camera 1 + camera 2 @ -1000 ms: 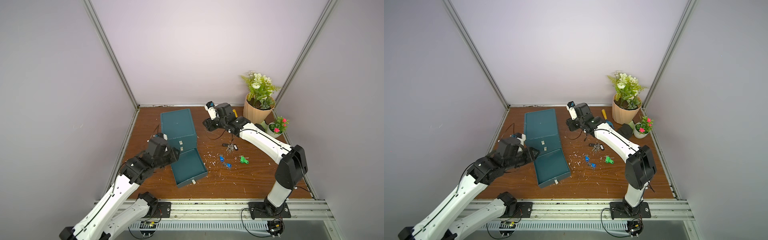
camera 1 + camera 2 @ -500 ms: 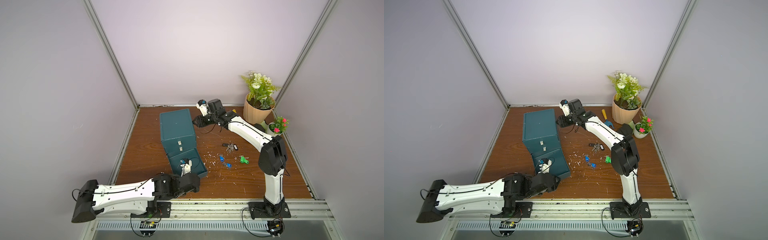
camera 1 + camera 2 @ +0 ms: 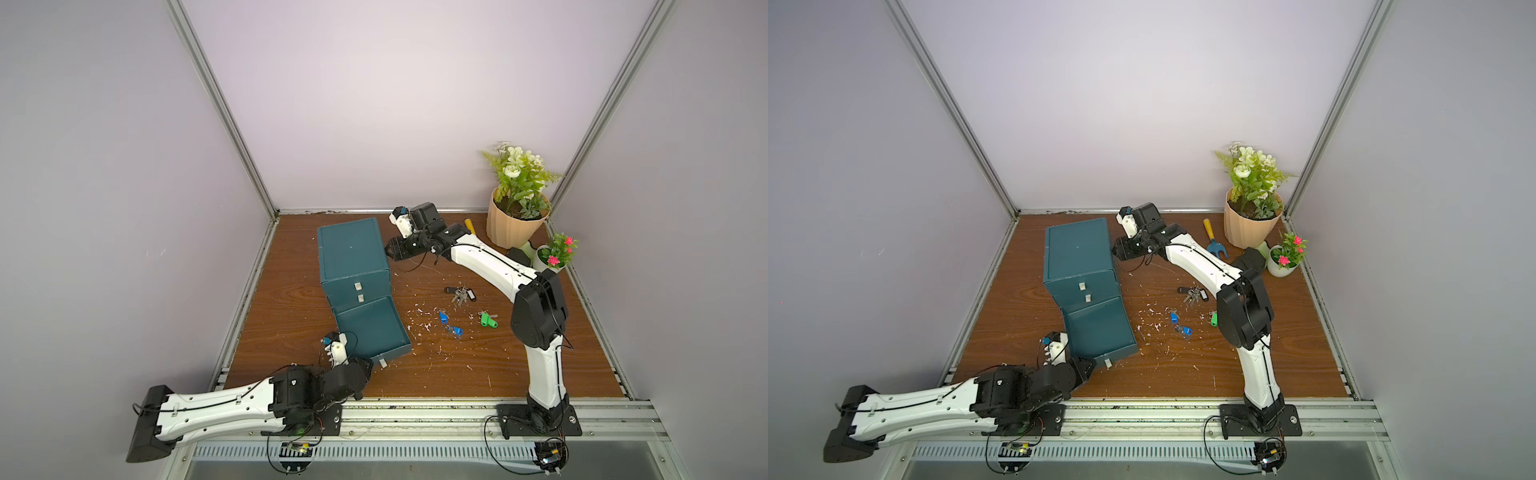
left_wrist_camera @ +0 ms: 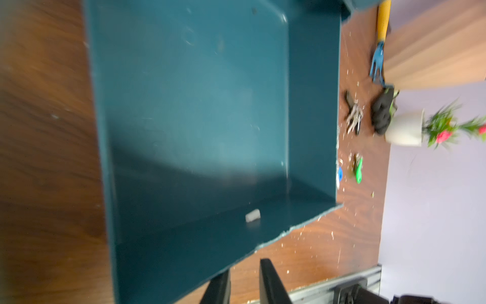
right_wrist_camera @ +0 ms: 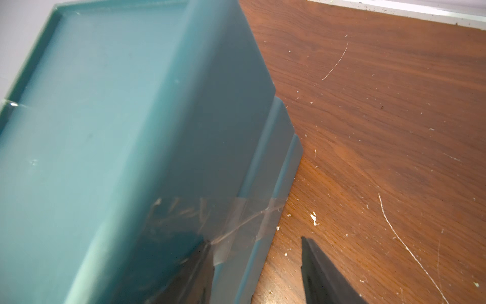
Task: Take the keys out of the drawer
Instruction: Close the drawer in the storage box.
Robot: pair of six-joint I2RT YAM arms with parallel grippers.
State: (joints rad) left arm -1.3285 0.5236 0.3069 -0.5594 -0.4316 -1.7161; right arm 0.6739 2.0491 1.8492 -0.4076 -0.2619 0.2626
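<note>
Four key sets (image 3: 459, 309) lie on the tabletop (image 3: 457, 374), all outside the pulled-out bottom drawer (image 3: 370, 328), on its right: silver bunch (image 3: 459, 295) w/ black tags, green-tag key (image 3: 488, 321), two blue-tag keys (image 3: 444, 318). I see the L gripper (image 4: 244, 268) at the drawer's front corner, jaws barely apart, nothing between. R gripper (image 5: 255, 240) is spread wider beside the teal cabinet (image 3: 351, 249), one finger (image 5: 189, 268) seemingly touching its taped side; it holds nothing.

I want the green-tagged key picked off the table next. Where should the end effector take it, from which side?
Pinch the green tag across its narrow width: it is the bulkiest part. Probably come straight down from above, since it lies flat on the table, apart from the blue-tagged keys.
</note>
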